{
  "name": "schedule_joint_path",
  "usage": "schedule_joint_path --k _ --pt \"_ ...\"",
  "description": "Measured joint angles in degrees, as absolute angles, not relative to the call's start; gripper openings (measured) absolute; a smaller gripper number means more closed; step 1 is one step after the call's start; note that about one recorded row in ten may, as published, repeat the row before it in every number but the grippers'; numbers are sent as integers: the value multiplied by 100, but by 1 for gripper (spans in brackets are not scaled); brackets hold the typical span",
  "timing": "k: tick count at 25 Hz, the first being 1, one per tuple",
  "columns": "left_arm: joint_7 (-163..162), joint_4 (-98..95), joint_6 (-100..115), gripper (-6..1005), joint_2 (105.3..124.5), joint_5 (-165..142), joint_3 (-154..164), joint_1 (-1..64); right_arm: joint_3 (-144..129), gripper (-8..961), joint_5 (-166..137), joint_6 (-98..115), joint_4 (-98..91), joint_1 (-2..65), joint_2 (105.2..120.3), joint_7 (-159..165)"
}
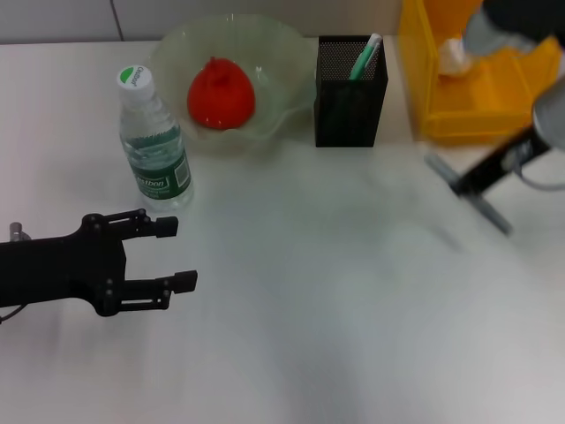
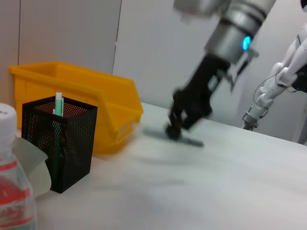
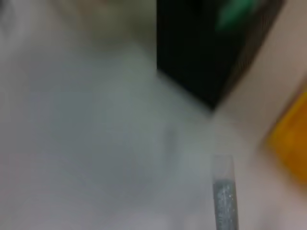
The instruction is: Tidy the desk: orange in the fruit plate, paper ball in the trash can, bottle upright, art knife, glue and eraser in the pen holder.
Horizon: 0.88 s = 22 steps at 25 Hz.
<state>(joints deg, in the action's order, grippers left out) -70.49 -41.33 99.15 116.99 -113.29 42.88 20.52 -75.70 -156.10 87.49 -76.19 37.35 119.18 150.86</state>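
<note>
The orange (image 1: 221,93) lies in the fruit plate (image 1: 177,46). To the plate's left the bottle (image 1: 154,146) stands upright. The art knife (image 1: 365,55) sticks up out of the pen holder (image 1: 350,97). A paper ball (image 1: 453,56) rests inside the trash can (image 1: 477,106). My right gripper (image 1: 465,186) hovers right of the pen holder, shut on the glue (image 1: 494,217), which it holds crosswise above the table. In the left wrist view, the same right gripper (image 2: 178,129) carries the glue (image 2: 192,141). My left gripper (image 1: 177,254) is open at the lower left, below the bottle. The eraser is out of view.
The trash can (image 2: 81,96) stands just behind and beside the pen holder (image 2: 60,143). In the right wrist view, the glue (image 3: 224,201) is a short way from the pen holder (image 3: 216,52). White table surface (image 1: 309,309) spreads across the front.
</note>
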Motion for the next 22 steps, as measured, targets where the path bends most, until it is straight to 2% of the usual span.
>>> schedule_joint_path --k 5,10,15,22 --pt "-7033 -4128 9910 801 11710 -11329 4289 2042 -7461 135 -15302 8395 -8692 3530 11925 15058" --pt "-7046 -4127 9892 801 11721 -11328 4289 2037 -7515 133 -14519 7291 -9002 3238 11946 14683" --pt "-7049 -4111 9877 801 11725 -11313 4283 2030 -7634 132 -12644 5568 -8517 2681 11945 13110" --pt "-7049 -4111 9847 801 11725 -11299 4274 2036 -7819 130 -10925 4494 -7399 2532 11944 10894"
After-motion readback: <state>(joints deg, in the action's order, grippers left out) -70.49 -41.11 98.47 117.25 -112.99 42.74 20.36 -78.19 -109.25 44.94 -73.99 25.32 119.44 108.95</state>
